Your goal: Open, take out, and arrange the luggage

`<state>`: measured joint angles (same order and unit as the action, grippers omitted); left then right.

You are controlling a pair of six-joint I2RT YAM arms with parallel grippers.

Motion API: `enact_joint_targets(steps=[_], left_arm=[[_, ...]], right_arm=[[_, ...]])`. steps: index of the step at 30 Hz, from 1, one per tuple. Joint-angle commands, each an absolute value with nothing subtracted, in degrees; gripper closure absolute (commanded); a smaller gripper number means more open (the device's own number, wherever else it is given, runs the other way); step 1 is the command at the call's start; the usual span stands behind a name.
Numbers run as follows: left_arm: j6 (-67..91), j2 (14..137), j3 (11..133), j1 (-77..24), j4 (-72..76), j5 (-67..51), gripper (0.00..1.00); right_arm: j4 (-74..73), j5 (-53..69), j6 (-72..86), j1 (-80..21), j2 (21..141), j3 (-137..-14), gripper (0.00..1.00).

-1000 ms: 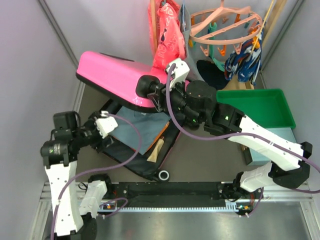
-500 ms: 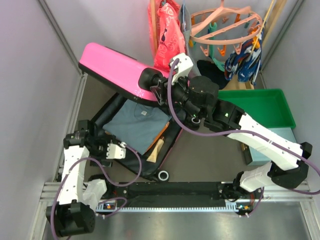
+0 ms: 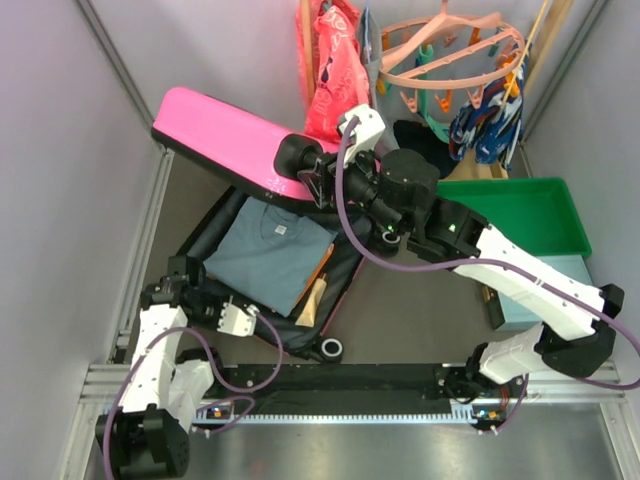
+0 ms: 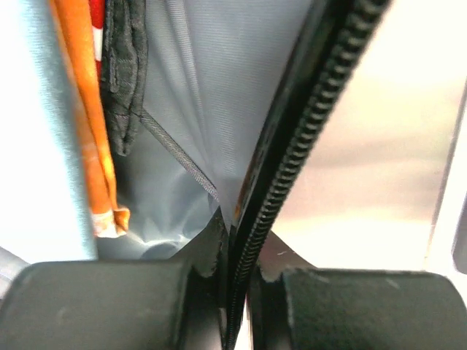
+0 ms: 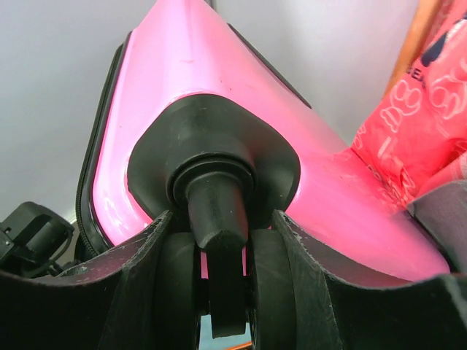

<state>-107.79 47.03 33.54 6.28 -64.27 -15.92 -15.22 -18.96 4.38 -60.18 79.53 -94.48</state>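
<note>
The luggage (image 3: 225, 140) lies open at the far left of the tabletop (image 3: 420, 310), its hot-pink lid tipped up toward the back wall and its dark lower half (image 3: 300, 335) flat beneath. I judge the shell stiff and fairly heavy for me, and its glossy skin too slick to pinch, so the protruding parts are the places to hold.

My right jaws are closed around one of them — a black wheel (image 5: 211, 211) in its housing at the lid's corner. I reckon the hinged lid would drop if I let go.

My left jaws are narrowed onto the zipper rim (image 4: 292, 146) at the near edge of the lower half, the toothed strip running between them. That trim is thin and somewhat bendy, good for steadying but not for lifting.

Inside lies a folded grey-blue shirt (image 3: 270, 250) — soft and light, best pinched at a fold. Beside it sits a slim orange item (image 4: 87, 138).
</note>
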Motion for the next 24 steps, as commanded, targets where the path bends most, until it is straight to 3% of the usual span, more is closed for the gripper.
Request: enact_joint_targets(steps=[1,8,14,18,24], left_arm=[[-85.6,45.5,35.9,7.8,-68.6,-16.7,1.00],[-66.0,41.6,37.8,7.9,-73.7,-10.6,1.00],[-66.6,37.2,38.9,7.7,-75.9,-4.1,1.00],[-65.1,37.2,38.9,7.8,-75.3,8.3,1.00],[-64.3,37.8,46.7,7.8,-84.6,8.6,1.00]], right_arm=[[-10.4,-21.1,3.3,-57.9,81.2,-95.6,1.00],[-7.8,-15.4,4.7,-57.9,85.2,-99.4,1.00],[-6.6,-10.4,7.3,-57.9,89.4,-103.8,1.00],[-5.2,-7.7,9.0,-58.1,91.2,-105.6,1.00],[-2.8,-5.2,11.0,-58.2,95.3,-107.7,1.00]])
